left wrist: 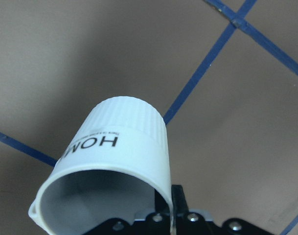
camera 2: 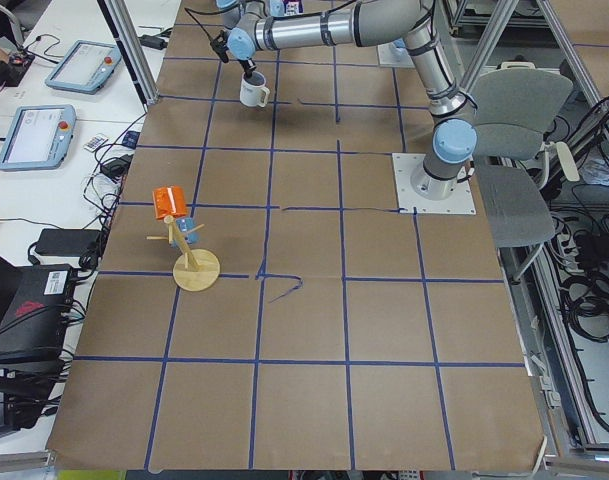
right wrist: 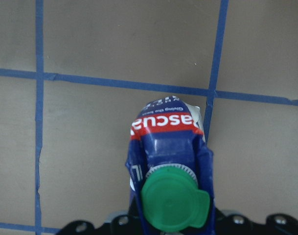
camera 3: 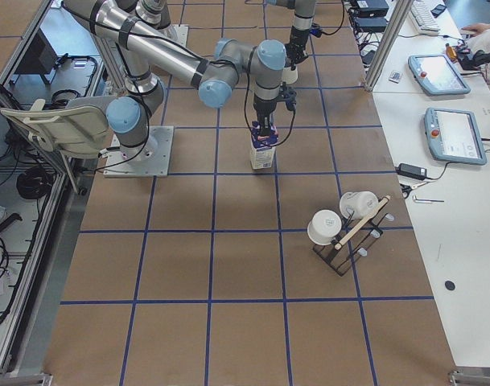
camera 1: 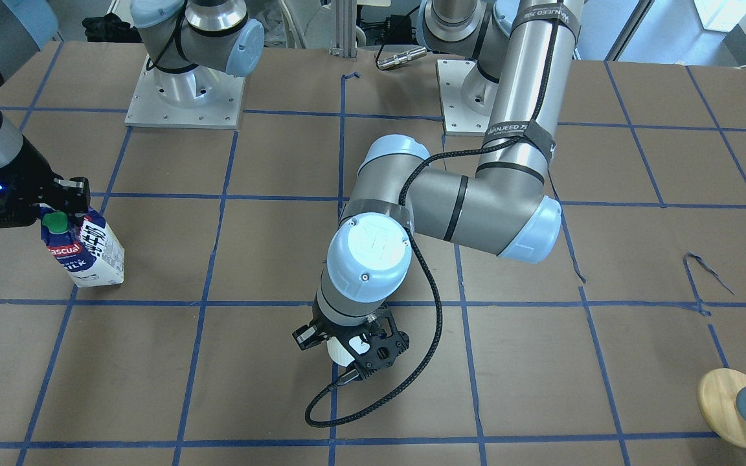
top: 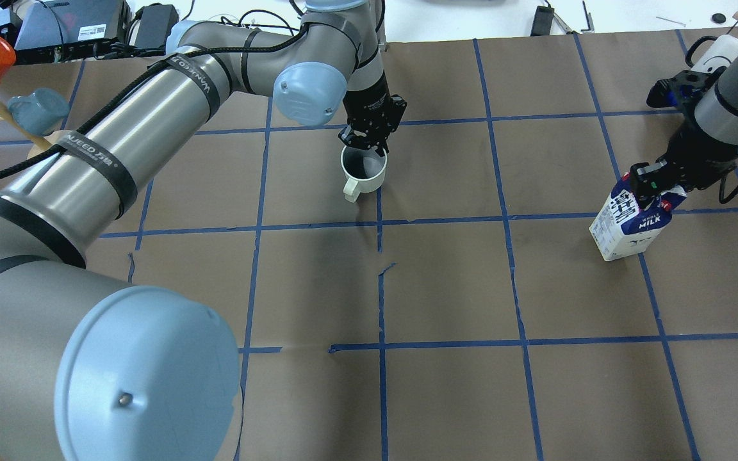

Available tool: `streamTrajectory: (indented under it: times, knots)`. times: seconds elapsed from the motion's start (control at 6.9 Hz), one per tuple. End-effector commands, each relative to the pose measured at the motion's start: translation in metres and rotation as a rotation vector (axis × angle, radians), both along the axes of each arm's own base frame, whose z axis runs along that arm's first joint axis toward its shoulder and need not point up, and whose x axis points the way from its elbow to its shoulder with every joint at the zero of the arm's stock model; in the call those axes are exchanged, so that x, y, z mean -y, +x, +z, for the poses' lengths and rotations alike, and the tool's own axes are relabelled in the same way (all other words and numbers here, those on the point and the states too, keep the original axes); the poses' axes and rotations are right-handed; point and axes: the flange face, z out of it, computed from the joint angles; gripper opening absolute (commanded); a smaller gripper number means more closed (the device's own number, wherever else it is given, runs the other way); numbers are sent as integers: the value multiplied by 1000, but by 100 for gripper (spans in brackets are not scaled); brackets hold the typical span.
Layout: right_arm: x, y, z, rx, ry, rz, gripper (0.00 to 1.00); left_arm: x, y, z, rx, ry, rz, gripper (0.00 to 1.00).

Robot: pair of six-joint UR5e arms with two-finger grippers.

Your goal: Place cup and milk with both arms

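**Overhead exterior: both grippers closed on their loads**

The table (top: pixel 446 288), brown paper ruled into squares by blue tape, fills the frame. The left arm (top: pixel 119 147) sweeps from the lower left corner up to the upper centre. The right arm (top: pixel 728 109) comes in at the upper right edge. A wooden rack (camera 2: pixel 196 270) carrying an orange and a blue mug stands left of centre in the exterior left view.

The milk (top: pixel 628 227) is at the right of the overhead frame, at mid height, just beside a vertical tape line. Its green cap shows large at the bottom of the right wrist view. The cup (top: pixel 362 173) is in the upper centre, mouth up, with its handle pointing to the lower left.

The right gripper (top: pixel 651 179) pinches the carton's gabled top, fingers narrow. The left gripper (top: pixel 364 144) is closed on the cup's far rim. I cannot tell whether either load rests on the paper or hangs just above it.
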Motion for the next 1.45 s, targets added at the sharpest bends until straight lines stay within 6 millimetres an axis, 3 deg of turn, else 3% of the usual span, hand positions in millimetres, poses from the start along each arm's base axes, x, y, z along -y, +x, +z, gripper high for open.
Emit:
streamTrajectory:
  times: [0.0,0.29,0.43,0.58,0.87,1.01,1.3]
  knots:
    - [22,7,41,36,-23,9,26,5,-3,-6,4,-9,5,77]
    - [47,46,59,30,-61,6,26,4,-2,7,0,-36,-49,77]
    - [65,80,53,54,-62,13,26,5,10,26,28,-81,-174,88]
    - [74,106,60,60,-75,-4,26,2,37,48,59,-82,-230,100]
    - [93,155,48,121,-67,-100,25,-46,94,131,84,34,-494,100]
    - [105,195,51,116,-99,-118,24,-67,129,168,99,35,-592,100]
    - [125,258,34,117,-94,-171,24,-127,151,213,148,-19,-662,100]
